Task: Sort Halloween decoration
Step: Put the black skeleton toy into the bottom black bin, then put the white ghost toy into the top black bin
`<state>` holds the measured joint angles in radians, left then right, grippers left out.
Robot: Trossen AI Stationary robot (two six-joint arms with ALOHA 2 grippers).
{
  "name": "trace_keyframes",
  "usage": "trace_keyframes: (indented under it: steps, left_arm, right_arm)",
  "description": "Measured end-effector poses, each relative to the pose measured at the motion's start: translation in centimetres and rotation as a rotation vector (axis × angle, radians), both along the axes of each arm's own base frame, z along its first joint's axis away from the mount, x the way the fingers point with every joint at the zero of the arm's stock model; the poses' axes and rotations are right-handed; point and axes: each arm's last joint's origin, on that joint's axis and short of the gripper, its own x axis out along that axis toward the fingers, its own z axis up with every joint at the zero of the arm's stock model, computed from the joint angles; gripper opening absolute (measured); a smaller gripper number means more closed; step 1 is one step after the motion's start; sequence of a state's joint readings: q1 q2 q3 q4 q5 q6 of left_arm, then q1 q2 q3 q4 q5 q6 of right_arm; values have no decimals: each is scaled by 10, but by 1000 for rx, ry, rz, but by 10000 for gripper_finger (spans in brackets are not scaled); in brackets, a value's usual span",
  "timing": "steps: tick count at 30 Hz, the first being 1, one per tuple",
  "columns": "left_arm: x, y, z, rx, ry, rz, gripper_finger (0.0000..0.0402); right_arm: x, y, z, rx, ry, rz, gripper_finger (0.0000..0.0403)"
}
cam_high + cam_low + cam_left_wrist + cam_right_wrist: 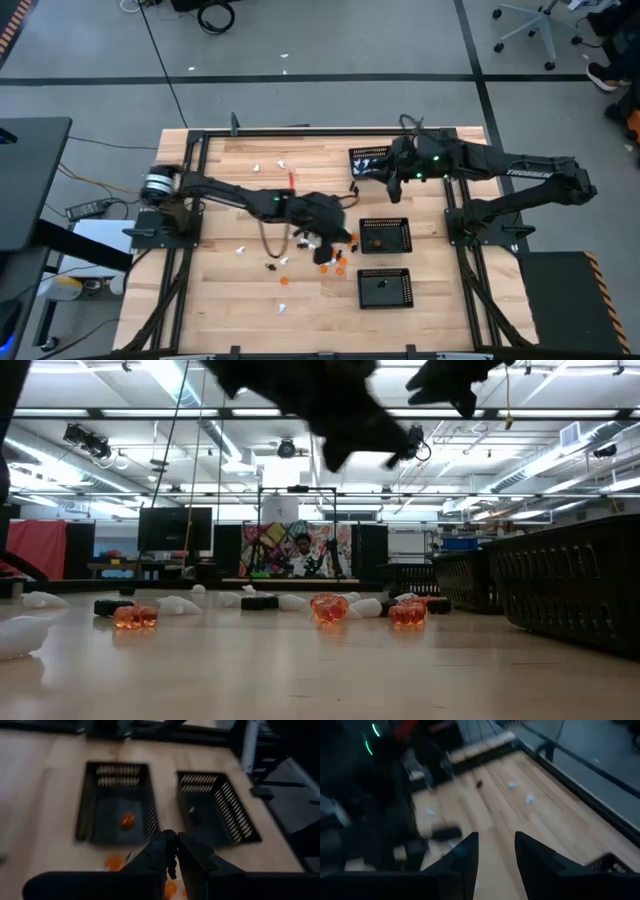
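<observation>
Two arms over the table; small Halloween figures scattered on the wood beside three black mesh trays.

The left wrist view shows tray contents: one orange figure [127, 820] in the middle tray [87, 812] and a dark figure [192, 813] in the near tray [240, 815]. The high view adds the far tray [368, 160] under the right gripper [392, 172]; it holds several white figures. The left gripper [172, 851] hovers above loose orange figures [332, 263] at the table's centre, jaws nearly together, a small object held between them. The right gripper's jaws stand apart, empty. The low view shows orange [329, 607], white [180, 605] and black [259, 602] figures lying on the table; their orientation cannot be told.
</observation>
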<state>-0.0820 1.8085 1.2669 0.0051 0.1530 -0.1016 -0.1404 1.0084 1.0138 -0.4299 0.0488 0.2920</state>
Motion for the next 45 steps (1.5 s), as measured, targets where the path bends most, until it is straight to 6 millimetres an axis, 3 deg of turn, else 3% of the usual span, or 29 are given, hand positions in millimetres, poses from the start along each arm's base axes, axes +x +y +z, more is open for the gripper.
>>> trace_keyframes:
  steps: [7, 13, 18, 21, 26, 33, 45]
  left_arm:
    - [58, -22, -6, -132, -18, -174, 48]
    - [87, -46, -22, -179, -6, -246, 48]
    - [103, -64, -52, -179, 25, -265, 48]
    - [104, -71, -68, -190, 61, -256, 55]
    - [104, -78, -68, -181, 48, -257, 111]
    - [96, -72, -42, -234, 92, -202, 185]
    - [56, -46, -4, 69, 287, -128, 141]
  right_arm:
    - [-29, 0, 20, 8, -119, -15, 132]
    - [-59, 1, 32, -27, -177, -98, 132]
    - [-72, 2, 37, -54, -206, -102, 132]
    - [-73, 2, 36, -54, -200, -99, 132]
    - [-73, 3, 32, -18, -159, -88, 132]
    - [-72, 3, 31, 5, -162, -89, 132]
    - [-62, 13, 31, 47, -172, 63, 132]
